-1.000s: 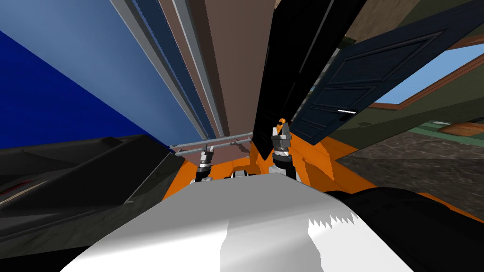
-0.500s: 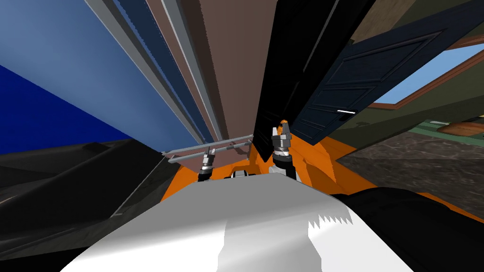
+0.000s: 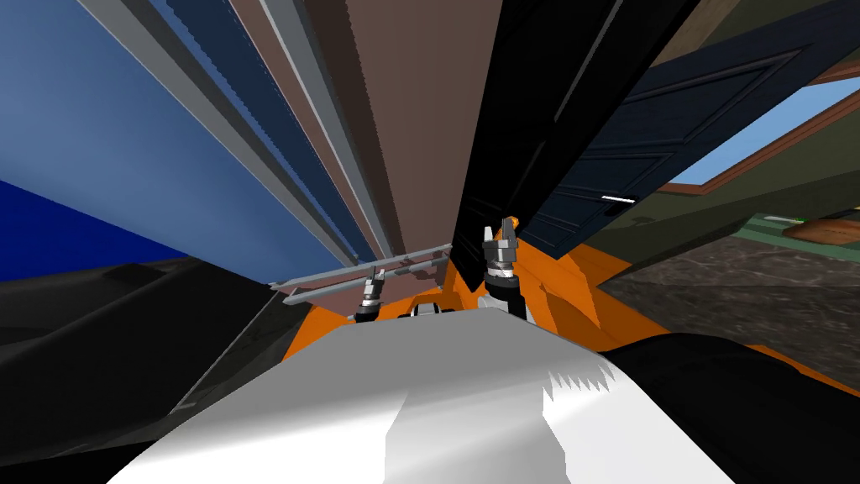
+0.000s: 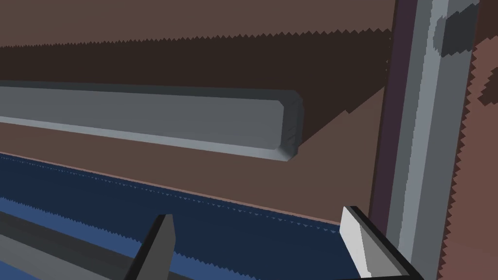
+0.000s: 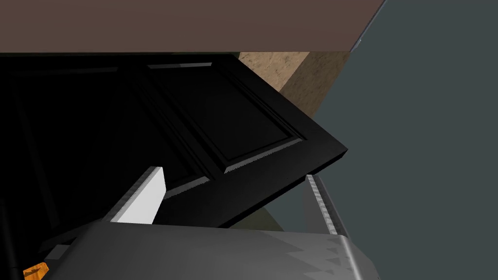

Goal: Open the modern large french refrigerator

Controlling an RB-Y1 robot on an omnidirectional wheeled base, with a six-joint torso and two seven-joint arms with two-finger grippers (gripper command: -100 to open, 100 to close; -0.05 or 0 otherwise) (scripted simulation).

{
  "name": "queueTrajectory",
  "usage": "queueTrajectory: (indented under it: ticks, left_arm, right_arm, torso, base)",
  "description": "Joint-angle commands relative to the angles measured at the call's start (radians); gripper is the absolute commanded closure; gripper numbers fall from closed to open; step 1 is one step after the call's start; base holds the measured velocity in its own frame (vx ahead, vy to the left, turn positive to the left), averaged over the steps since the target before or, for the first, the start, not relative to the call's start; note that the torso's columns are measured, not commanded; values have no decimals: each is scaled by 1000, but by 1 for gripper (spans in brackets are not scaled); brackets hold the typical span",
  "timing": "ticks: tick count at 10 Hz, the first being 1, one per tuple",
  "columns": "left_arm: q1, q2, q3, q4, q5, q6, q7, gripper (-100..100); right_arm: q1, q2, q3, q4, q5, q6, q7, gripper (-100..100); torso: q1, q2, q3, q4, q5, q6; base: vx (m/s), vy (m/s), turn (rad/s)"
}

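The refrigerator (image 3: pixel 411 126) rises in front of me as a tall brown face with long grey handle bars (image 3: pixel 290 109) running up it. Low down, two grey bars (image 3: pixel 336 281) cross its front. My left gripper (image 3: pixel 372 276) is at these bars. In the left wrist view it (image 4: pixel 260 243) stands open, with a blunt grey bar end (image 4: pixel 287 131) beyond its fingertips and a second grey bar (image 4: pixel 423 121) beside one finger (image 4: pixel 360 238); nothing lies between the fingers. My right gripper (image 3: pixel 502 231) is raised to the right, open (image 5: pixel 233 194), facing a black panelled door (image 5: pixel 219 131).
A black door leaf (image 3: pixel 521 109) and a dark blue panelled door (image 3: pixel 672 118) stand open to the right of the refrigerator. A black counter (image 3: pixel 126 336) lies at my left and a dark mottled surface (image 3: pixel 722 286) at my right. The floor (image 3: pixel 571 286) is orange.
The left of the head view has shifted: the brown front and its low grey bars now spread further down and left, and the black counter sits lower. My right gripper keeps its place, the left has shifted slightly right and down, and both stay open.
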Motion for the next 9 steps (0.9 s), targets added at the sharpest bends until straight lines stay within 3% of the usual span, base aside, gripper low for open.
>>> queueTrajectory:
  ticks: [1,7,8,9]
  left_arm:
    - [-15,-13,-4,74,0,-39,-4,-100]
    - [-36,-102,-11,186,-1,-100,-10,-100]
    - [-32,-90,-10,177,-1,-98,-9,-100]
    - [-65,-101,6,202,10,-92,-27,-100]
  right_arm:
    - [0,0,0,0,0,0,0,0]
    - [0,0,0,0,0,0,0,0]
    - [0,0,0,0,0,0,0,0]
    - [0,0,0,0,0,0,0,0]
  torso:
    - [2,-2,-1,-1,0,0]
    - [1,-2,-1,-1,0,0]
    - [0,-5,-3,-1,0,2]
    - [0,-6,-4,-1,0,1]
  base:
    - [124,28,-49]
    - [94,17,-27]
    - [7,5,3]
    - [-55,22,-112]
